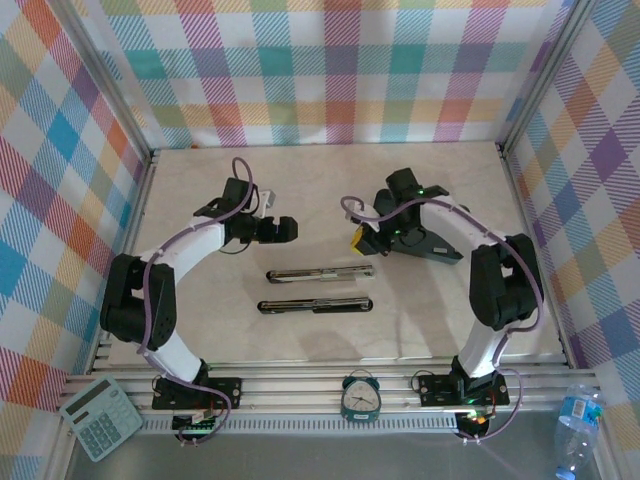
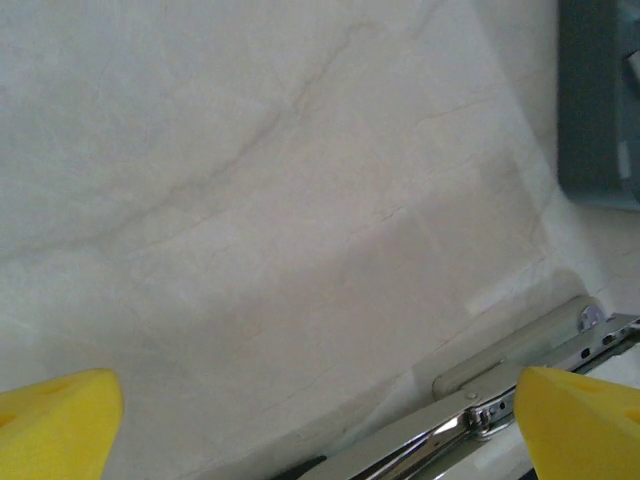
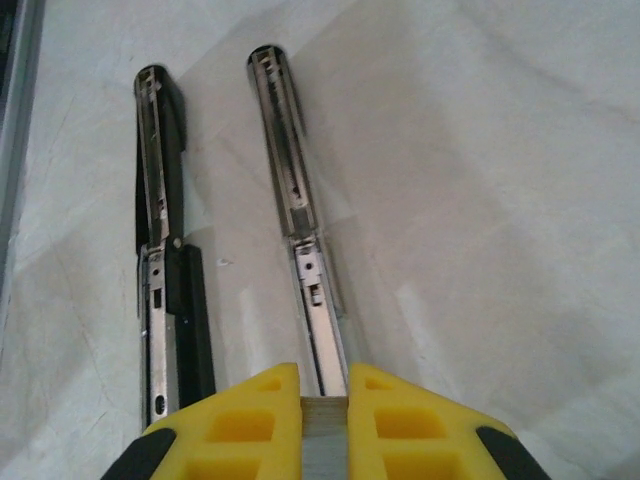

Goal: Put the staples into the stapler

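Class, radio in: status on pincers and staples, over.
Left pincer open, empty. Right pincer shut on staples, above the open stapler. Nothing in between.

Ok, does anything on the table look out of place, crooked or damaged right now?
Nothing looks spilled or damaged. The far stapler and the near stapler lie folded open flat, side by side, which suits loading. The right gripper is shut on the staples at the far stapler's end.

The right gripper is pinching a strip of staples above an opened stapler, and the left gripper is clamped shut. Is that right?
Not quite. The left gripper is open, not clamped shut: the left wrist view shows its yellow fingertips far apart at the frame's two bottom corners. The rest holds: the right gripper pinches the staples above an opened stapler.
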`<action>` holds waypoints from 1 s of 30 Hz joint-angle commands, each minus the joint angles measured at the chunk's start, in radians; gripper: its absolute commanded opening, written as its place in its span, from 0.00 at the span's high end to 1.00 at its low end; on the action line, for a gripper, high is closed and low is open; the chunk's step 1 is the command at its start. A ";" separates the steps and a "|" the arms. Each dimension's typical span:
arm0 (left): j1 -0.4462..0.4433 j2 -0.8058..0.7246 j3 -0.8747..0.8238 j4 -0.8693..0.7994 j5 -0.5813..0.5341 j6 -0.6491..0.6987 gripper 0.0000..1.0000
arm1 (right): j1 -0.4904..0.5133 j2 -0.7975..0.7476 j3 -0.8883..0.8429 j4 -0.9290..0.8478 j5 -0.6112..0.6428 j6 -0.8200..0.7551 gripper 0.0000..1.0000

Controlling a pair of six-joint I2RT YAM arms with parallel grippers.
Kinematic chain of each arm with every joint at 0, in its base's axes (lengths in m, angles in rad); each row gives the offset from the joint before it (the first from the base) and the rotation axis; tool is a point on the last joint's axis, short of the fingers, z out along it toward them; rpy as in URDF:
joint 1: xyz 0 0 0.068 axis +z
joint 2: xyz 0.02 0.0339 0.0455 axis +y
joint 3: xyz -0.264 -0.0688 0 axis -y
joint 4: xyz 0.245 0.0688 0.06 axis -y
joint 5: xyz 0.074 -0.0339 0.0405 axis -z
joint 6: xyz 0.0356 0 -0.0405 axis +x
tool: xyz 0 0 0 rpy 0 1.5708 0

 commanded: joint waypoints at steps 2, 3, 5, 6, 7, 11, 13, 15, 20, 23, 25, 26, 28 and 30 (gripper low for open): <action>0.003 -0.025 -0.016 0.123 0.029 0.040 0.00 | 0.023 0.029 0.034 -0.063 -0.006 -0.097 0.88; 0.002 -0.023 -0.015 0.125 0.034 0.041 0.00 | 0.026 0.033 0.034 -0.064 -0.001 -0.101 0.88; 0.003 -0.022 -0.016 0.128 0.035 0.042 0.00 | 0.031 0.042 0.037 -0.065 0.003 -0.111 0.88; 0.003 -0.023 -0.016 0.128 0.032 0.044 0.00 | 0.034 0.045 0.038 -0.070 0.007 -0.122 0.88; 0.003 -0.026 -0.017 0.128 0.029 0.048 0.00 | 0.036 0.046 0.038 -0.072 0.011 -0.126 0.88; 0.003 -0.034 -0.015 0.121 0.012 0.058 0.00 | 0.043 0.057 0.040 -0.087 0.030 -0.164 0.88; 0.003 -0.037 -0.015 0.122 0.010 0.060 0.00 | 0.045 0.063 0.046 -0.097 0.039 -0.183 0.88; 0.001 -0.038 -0.015 0.122 0.012 0.059 0.00 | 0.046 0.074 0.055 -0.115 0.043 -0.194 0.88; -0.001 -0.042 -0.016 0.124 0.016 0.062 0.00 | 0.054 0.097 0.066 -0.136 0.073 -0.213 0.88; -0.003 -0.042 -0.016 0.125 0.018 0.063 0.00 | 0.056 0.101 0.059 -0.114 0.097 -0.211 0.88; -0.006 -0.038 -0.017 0.123 0.021 0.065 0.00 | 0.059 0.109 0.060 -0.113 0.113 -0.226 0.88; -0.008 -0.038 -0.015 0.123 0.023 0.063 0.00 | 0.061 0.116 0.062 -0.113 0.120 -0.233 0.88; -0.009 -0.035 -0.013 0.119 0.024 0.064 0.00 | 0.061 0.129 0.067 -0.121 0.124 -0.253 0.88; -0.009 -0.034 -0.009 0.114 0.023 0.064 0.00 | 0.060 0.137 0.069 -0.117 0.125 -0.267 0.87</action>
